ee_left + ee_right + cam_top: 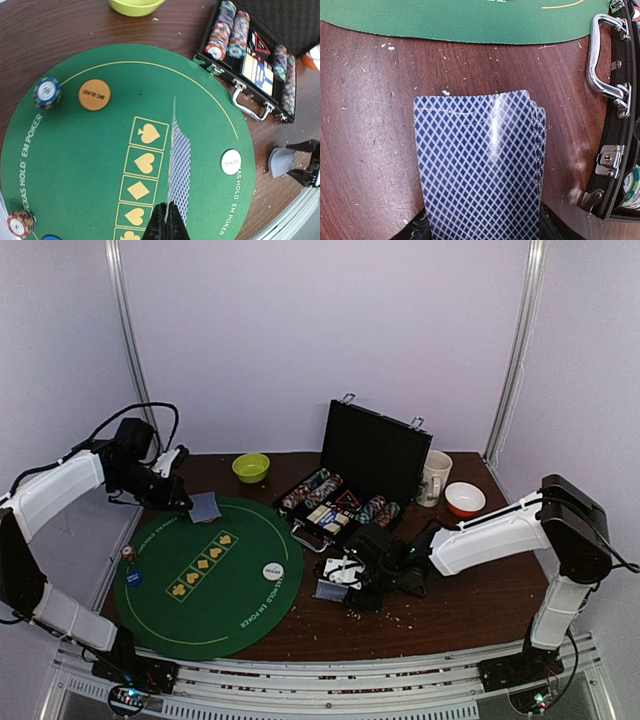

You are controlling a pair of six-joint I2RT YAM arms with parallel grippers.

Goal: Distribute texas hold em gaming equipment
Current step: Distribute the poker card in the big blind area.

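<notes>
Over the mat's far edge, toward the table's far-left corner: left pincer (186,498) is clenching a single card (205,506) by one short end.
Card axis: long axis is running straight out from the fingertips, roughly toward the case (375,450). The wrist view is showing it nearly edge-on, so it is hanging on edge, not flat.
Deciding relation: green mat (230,610) is lying directly beneath the card. I am judging that the coming drop calls for tilting it flat and lowering it. The left arm is the nearer one for this side.
Right of the mat, toward the table's near edge: right pincer (340,582) is grasping a slightly fanned card stack (480,165) above bare wood, just in front of the case.
Materials: cards are showing glossy blue-and-white lattice backs with rounded corners; the mat is looking like matte felt, round; table (470,610) is showing dark, scuffed, crumb-strewn wood.
Other equipment: dealer disc (231,161), white and round, is lying at the mat's right edge; chips (47,92) are sitting at its left edge.
</notes>
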